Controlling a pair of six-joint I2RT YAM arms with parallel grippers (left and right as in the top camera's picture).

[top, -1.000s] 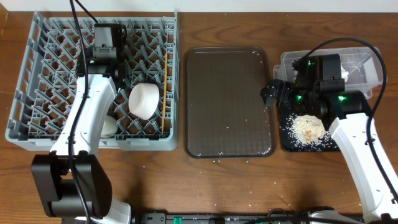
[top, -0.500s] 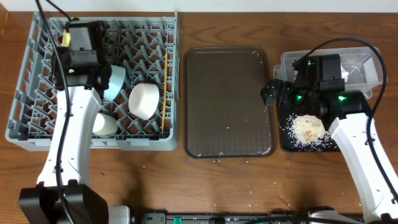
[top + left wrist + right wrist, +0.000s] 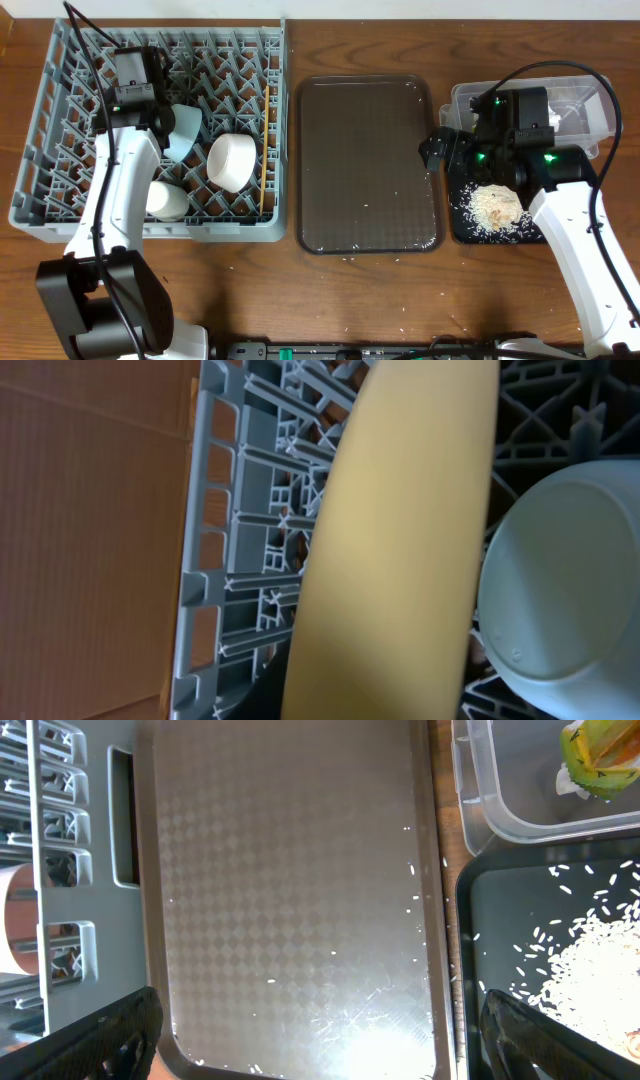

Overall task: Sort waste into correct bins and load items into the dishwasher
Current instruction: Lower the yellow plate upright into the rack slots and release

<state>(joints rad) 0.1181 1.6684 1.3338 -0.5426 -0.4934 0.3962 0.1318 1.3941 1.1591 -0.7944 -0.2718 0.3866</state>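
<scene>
The job looks nearly done. At nine o'clock, the large grey plastic dish rack (image 3: 150,231) holds one light-blue bowl (image 3: 183,130), one white bowl (image 3: 232,160), one small white cup (image 3: 167,201) and thin wooden chopsticks (image 3: 265,150), which read as a single line. The left pincer (image 3: 135,80), narrow, seems to pinch the one round yellow plate (image 3: 390,540) on edge among the pegs, not yet released.

At three o'clock are two bins. The clear plastic tub (image 3: 465,95) has one green-and-yellow wrapper (image 3: 600,745) and what looks like one white napkin (image 3: 592,115). The glossy black tray (image 3: 470,236) has one rice heap (image 3: 495,205).

The right pincer (image 3: 330,1050) gapes wide and empty over the one dark brown serving tray (image 3: 365,160), where stray grains are left.
</scene>
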